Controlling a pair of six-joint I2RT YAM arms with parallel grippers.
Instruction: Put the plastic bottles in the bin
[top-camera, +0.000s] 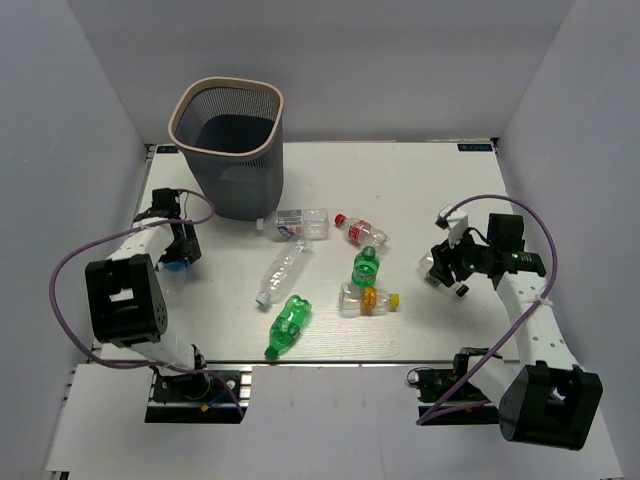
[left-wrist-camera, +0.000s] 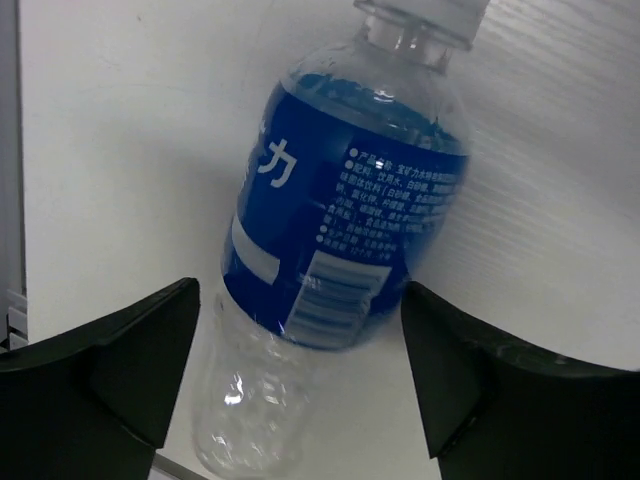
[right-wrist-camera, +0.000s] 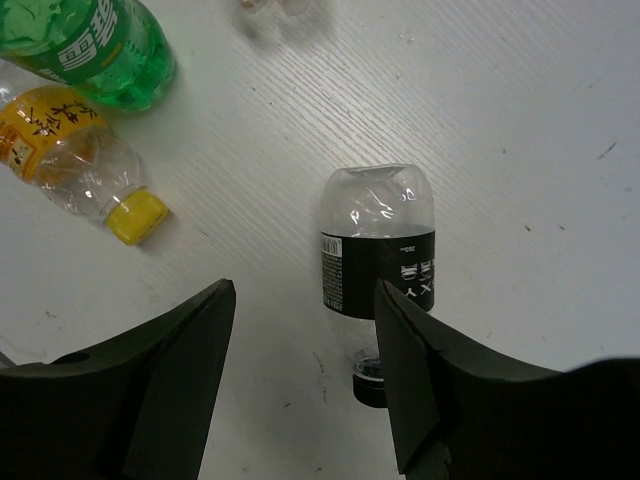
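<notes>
A clear, blue-labelled bottle (left-wrist-camera: 340, 215) lies on the white bench (left-wrist-camera: 110, 120) inside the wide-spread left hand (left-wrist-camera: 300, 300). The right hand (right-wrist-camera: 305, 300), less widely spread, hovers over a black-labelled bottle (right-wrist-camera: 378, 262).

You've got two matching arms here: your left arm (top-camera: 122, 298) and right arm (top-camera: 510, 262) both show white links (top-camera: 535, 320) between chunky black joint housings (top-camera: 548, 405). A purple cable (top-camera: 70, 270) loops off each one. Up close, the left pincer (left-wrist-camera: 300, 370) and right pincer (right-wrist-camera: 305, 330) wear matte black, wedge-shaped fingers (right-wrist-camera: 150, 390) with bevelled edges.
</notes>
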